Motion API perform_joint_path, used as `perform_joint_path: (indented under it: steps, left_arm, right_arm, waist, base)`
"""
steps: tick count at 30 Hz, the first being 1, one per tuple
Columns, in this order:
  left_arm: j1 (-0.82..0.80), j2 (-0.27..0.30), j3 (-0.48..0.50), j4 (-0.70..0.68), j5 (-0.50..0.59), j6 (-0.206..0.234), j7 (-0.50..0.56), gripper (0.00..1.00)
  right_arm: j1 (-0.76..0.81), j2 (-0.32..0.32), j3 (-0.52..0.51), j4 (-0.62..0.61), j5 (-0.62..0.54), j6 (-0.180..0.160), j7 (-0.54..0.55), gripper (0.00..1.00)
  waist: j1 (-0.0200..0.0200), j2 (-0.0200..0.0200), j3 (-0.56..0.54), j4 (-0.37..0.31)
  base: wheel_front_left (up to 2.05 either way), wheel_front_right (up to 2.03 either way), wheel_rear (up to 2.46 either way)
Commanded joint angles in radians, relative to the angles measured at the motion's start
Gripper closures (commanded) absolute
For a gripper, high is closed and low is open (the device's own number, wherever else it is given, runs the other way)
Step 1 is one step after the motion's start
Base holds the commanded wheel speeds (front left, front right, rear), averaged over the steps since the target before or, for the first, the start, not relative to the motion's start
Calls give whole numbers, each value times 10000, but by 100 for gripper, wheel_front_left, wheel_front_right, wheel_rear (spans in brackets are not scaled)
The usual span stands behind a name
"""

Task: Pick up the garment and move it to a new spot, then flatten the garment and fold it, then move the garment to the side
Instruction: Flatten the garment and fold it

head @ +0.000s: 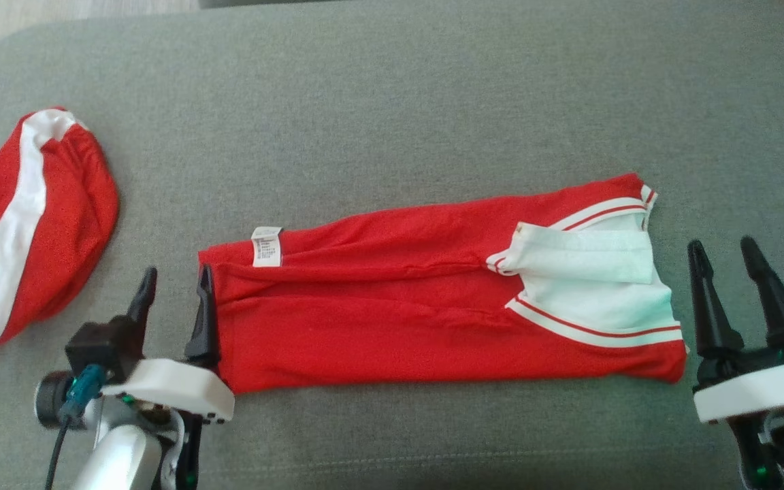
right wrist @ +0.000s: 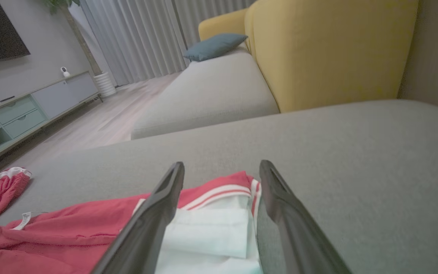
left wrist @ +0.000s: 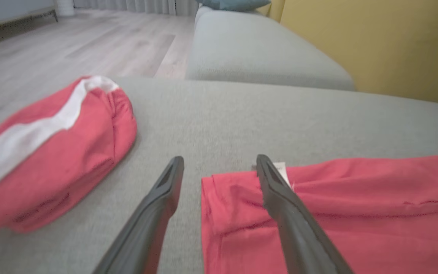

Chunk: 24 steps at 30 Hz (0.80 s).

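Note:
The garment (head: 399, 306) is red with white, red-striped trim and a white inner panel at its right end. It lies folded into a long band across the grey cushion (head: 392, 102), with a small white label near its left end. My left gripper (head: 177, 272) stands open at that left end; in the left wrist view its (left wrist: 219, 159) right finger lies over the garment (left wrist: 356, 213) corner and the other over bare cushion. My right gripper (head: 722, 243) is open just off the right end, holding nothing. In the right wrist view it (right wrist: 222, 164) frames the garment's (right wrist: 70, 228) white-trimmed end.
A second red piece of clothing with a white stripe (head: 31, 224) lies bunched at the cushion's far left edge. Beyond the cushion are another grey seat (right wrist: 211, 91) with a blue pillow, a yellow sofa back (right wrist: 329, 45) and wooden floor (left wrist: 70, 42).

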Motion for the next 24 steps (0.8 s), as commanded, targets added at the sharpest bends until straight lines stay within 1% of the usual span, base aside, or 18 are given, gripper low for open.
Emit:
perform_joint_path:
  steps: [1,6,9,18,24]
  left_arm:
    - [-175,334,471,-853,346,307,-209,0]
    - [81,399,465,-2072,971,711,-320,0]
    - [231,464,464,-2488,1144,818,-335,0]
    - [454,527,373,-2793,1214,924,-281,0]
    - [388,542,336,-2841,1208,948,-238,0]
  right_arm:
    - [1,184,-77,-904,-567,-7,161,0]
    - [204,814,-411,-2017,-1472,-7,749,0]
    - [364,1041,-451,-2402,-1706,-7,1020,0]
    - [529,1205,-436,-2715,-1811,-7,1319,0]
    - [513,1105,-419,-2665,-1755,-7,1557,0]
  waist:
    - [0,-1,-163,-28]
    - [0,-1,-388,2]
    - [0,-1,-449,13]
    - [0,-1,-421,20]
    - [0,-1,-288,65]
  base:
    - [0,0,0]
    - [0,0,0]
    - [0,0,0]
    - [0,0,0]
    - [0,0,0]
